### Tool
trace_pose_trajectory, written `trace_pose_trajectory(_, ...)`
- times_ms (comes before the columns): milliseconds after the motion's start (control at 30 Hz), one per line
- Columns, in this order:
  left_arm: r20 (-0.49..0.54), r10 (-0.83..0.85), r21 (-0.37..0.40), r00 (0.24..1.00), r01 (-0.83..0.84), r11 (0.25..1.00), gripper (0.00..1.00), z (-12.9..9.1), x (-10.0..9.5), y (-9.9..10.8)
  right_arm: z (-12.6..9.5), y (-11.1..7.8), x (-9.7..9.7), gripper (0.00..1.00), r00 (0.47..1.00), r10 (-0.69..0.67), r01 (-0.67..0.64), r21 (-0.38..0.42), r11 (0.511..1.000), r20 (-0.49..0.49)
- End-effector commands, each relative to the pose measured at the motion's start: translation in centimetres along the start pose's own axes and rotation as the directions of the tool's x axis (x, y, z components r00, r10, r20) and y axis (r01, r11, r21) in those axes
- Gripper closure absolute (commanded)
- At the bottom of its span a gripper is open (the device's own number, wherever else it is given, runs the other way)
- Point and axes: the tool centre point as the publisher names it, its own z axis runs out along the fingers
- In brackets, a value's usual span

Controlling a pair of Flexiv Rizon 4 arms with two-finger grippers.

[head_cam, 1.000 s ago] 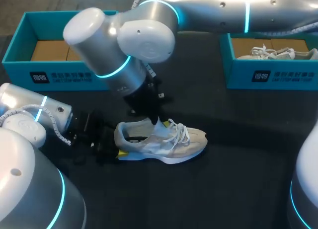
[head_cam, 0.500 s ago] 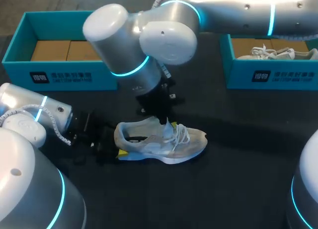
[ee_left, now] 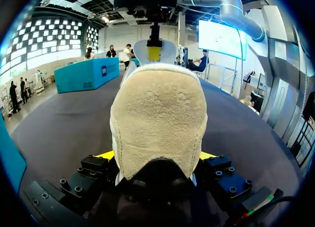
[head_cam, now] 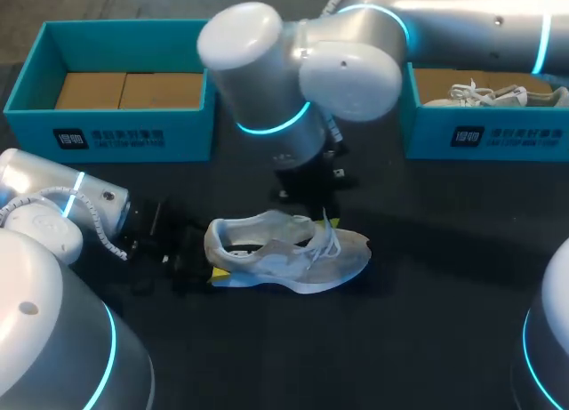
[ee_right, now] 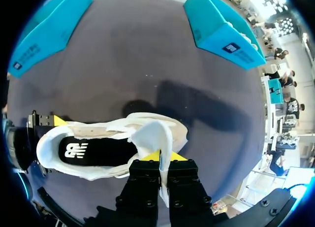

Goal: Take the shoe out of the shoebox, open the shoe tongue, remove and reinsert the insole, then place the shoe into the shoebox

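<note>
White shoe (head_cam: 289,254): heel (ee_left: 157,113) clamped in L claw (ee_left: 156,155), tongue (ee_right: 150,136) pinched by R claw (ee_right: 163,157).

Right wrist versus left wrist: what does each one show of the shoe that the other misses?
Only the right wrist view: the shoe's opening seen from above, with the black insole lying inside.
Only the left wrist view: the tan back of the heel, with the left tool gripping it from both sides.
Both: the upright tongue pinched in the right tool, and a teal shoebox.
</note>
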Motion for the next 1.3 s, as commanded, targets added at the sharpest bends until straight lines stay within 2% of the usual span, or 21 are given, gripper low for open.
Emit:
trace_pose_trajectory(33, -0.001, -0.001, -0.003, 1.000, 0.001, 1.000, 1.00, 0.3, -0.2, 0.2, 0.9, -0.4, -1.1, 1.00, 0.953, 0.293, -0.293, 0.007, 0.956, -0.081)
trace_pose_trajectory(300, -0.001, -0.001, -0.003, 1.000, 0.001, 1.000, 1.00, 0.3, -0.2, 0.2, 2.7, -0.3, -2.4, 1.00, 0.942, 0.319, -0.318, 0.027, 0.948, -0.101)
trace_pose_trajectory(467, -0.001, -0.001, -0.003, 1.000, 0.001, 1.000, 1.00, 0.3, -0.2, 0.2, 4.1, -0.2, -2.5, 0.89, 0.940, 0.325, -0.322, 0.048, 0.946, -0.106)
trace_pose_trajectory(633, -0.001, -0.001, -0.003, 1.000, 0.001, 1.000, 1.00, 0.3, -0.2, 0.2, 5.1, -0.3, -2.4, 0.83, 0.937, 0.332, -0.326, 0.067, 0.943, -0.108)
trace_pose_trajectory(700, -0.001, -0.001, -0.003, 1.000, 0.001, 1.000, 1.00, 0.3, -0.2, 0.2, 5.4, -0.3, -2.4, 0.73, 0.937, 0.332, -0.326, 0.072, 0.943, -0.109)
trace_pose_trajectory(800, -0.001, -0.001, -0.003, 1.000, 0.001, 1.000, 1.00, 0.3, -0.2, 0.2, 5.7, -0.4, -2.5, 0.67, 0.936, 0.335, -0.328, 0.077, 0.942, -0.111)
trace_pose_trajectory(1233, -0.001, -0.001, -0.003, 1.000, 0.001, 1.000, 1.00, 0.3, -0.2, 0.2, 6.1, -1.1, -2.0, 0.51, 0.932, 0.344, -0.335, 0.092, 0.938, -0.112)
trace_pose_trajectory(1267, -0.001, -0.001, -0.003, 1.000, 0.001, 1.000, 1.00, 0.3, -0.2, 0.2, 5.9, -1.2, -2.0, 0.39, 0.932, 0.344, -0.335, 0.091, 0.938, -0.112)
trace_pose_trajectory(1300, -0.001, -0.001, -0.003, 1.000, 0.001, 1.000, 1.00, 0.3, -0.2, 0.2, 5.7, -1.2, -2.1, 0.35, 0.932, 0.345, -0.337, 0.085, 0.938, -0.109)
